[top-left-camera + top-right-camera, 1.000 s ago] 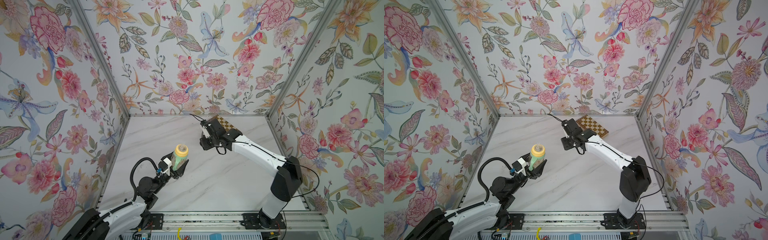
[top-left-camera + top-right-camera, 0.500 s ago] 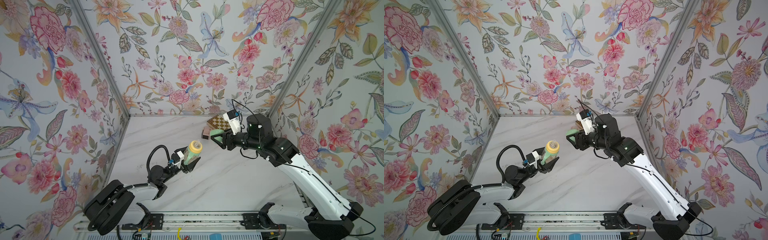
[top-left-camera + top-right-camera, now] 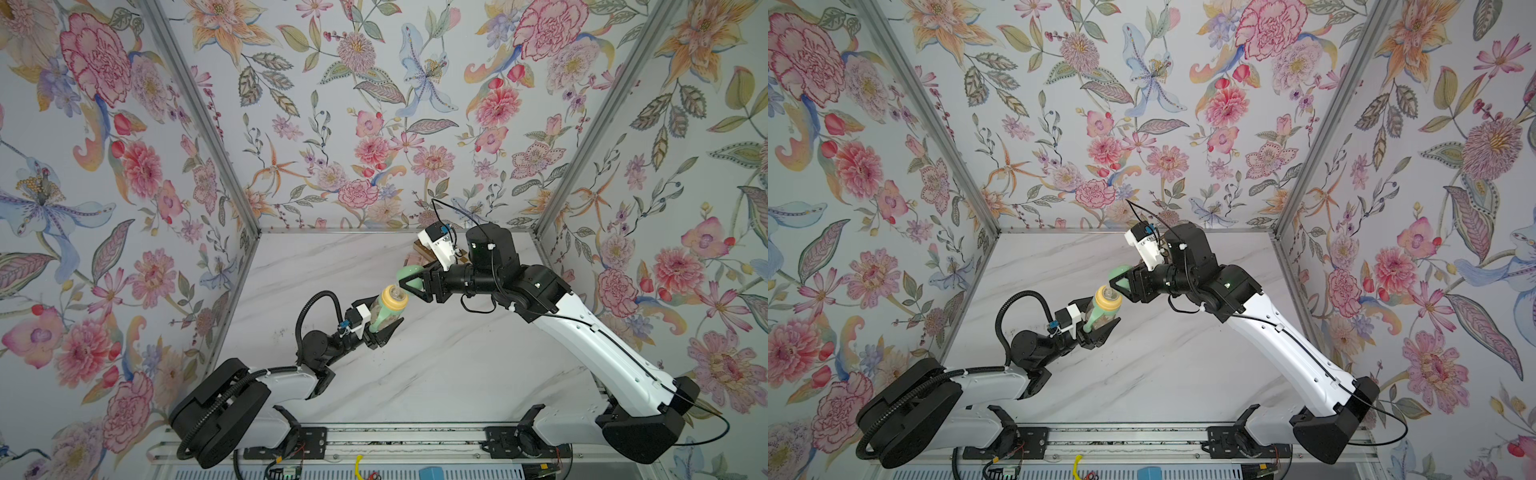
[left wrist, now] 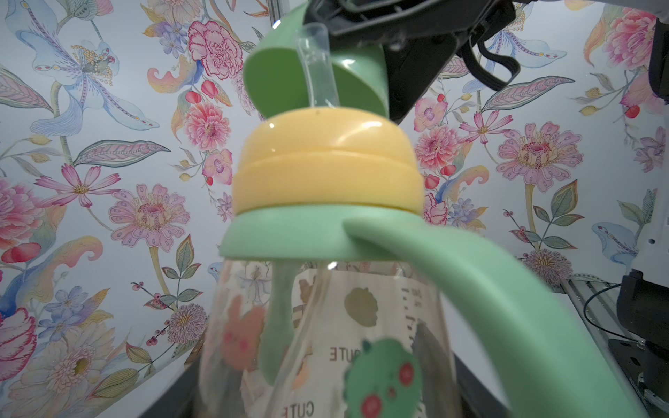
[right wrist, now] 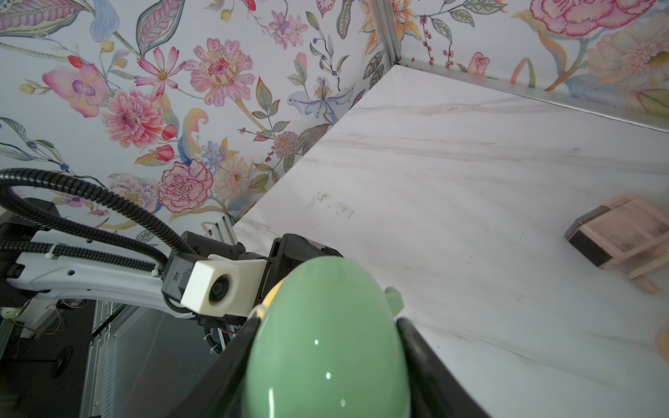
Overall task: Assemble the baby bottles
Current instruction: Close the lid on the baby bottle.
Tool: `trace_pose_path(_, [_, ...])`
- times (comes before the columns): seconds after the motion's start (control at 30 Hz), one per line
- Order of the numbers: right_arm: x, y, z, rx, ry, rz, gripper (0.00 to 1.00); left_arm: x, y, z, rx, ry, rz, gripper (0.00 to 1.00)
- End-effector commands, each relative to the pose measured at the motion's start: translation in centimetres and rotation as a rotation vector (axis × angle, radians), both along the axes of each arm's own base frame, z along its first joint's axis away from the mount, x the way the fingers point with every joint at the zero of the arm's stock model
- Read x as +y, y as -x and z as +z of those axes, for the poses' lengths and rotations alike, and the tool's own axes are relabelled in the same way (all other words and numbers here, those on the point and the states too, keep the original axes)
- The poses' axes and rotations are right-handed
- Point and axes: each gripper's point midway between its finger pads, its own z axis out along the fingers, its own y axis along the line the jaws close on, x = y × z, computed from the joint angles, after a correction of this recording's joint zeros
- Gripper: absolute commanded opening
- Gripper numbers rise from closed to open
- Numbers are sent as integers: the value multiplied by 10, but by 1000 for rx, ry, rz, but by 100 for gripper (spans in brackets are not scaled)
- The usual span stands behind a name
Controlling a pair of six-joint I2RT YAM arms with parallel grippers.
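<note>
Above the middle of the marble-look tabletop [image 3: 436,365], dome cap [image 5: 325,343] and bottle [image 3: 384,311] are held close together in mid-air.

Black fingers [image 5: 427,362] of the right gripper [image 3: 410,278] pinch the glossy mint-green dome cap from both sides, its open mouth tipped over the bottle's clear spout [image 4: 316,65]. The left gripper [image 3: 383,322] is clamped on the small printed clear bottle's lower body, holding it tilted off the table. A glossy yellow nipple ring [image 4: 325,159] sits on the mint-green two-handled collar [image 4: 289,235]. The surface is smooth, white and grey-veined. Floral wallpaper [image 3: 374,104] covers three walls between metal corner posts [image 3: 199,116]. A boxy pink-and-black perfume bottle [image 5: 615,235] lies on the table, well apart.
</note>
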Motion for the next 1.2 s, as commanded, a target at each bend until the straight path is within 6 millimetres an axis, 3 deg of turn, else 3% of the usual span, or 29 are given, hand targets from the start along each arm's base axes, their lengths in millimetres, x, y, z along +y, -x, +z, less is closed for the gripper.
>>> trace_pose_path(0.0, [3, 9, 7, -9, 1, 35, 58, -1, 9, 31, -108, 64, -25, 0])
trace_pose_path(0.2, [-2, 15, 25, -35, -33, 35, 59, -2, 8, 28, -102, 58, -29, 0])
trace_pose_path(0.53, [-4, 20, 29, -39, -26, 48, 60, -5, 7, 25, -96, 42, -34, 0])
trace_pose_path(0.8, [6, 16, -1, 28, 39, 72, 60, -3, 9, 28, -109, 43, -30, 0])
trace_pose_path(1.0, [19, 19, -12, 44, 64, 111, 61, -5, 11, 26, -116, 32, -42, 0])
trace_pose_path(1.17, [19, 17, -29, 70, 113, 110, 61, -4, 12, 29, -128, 38, -38, 0])
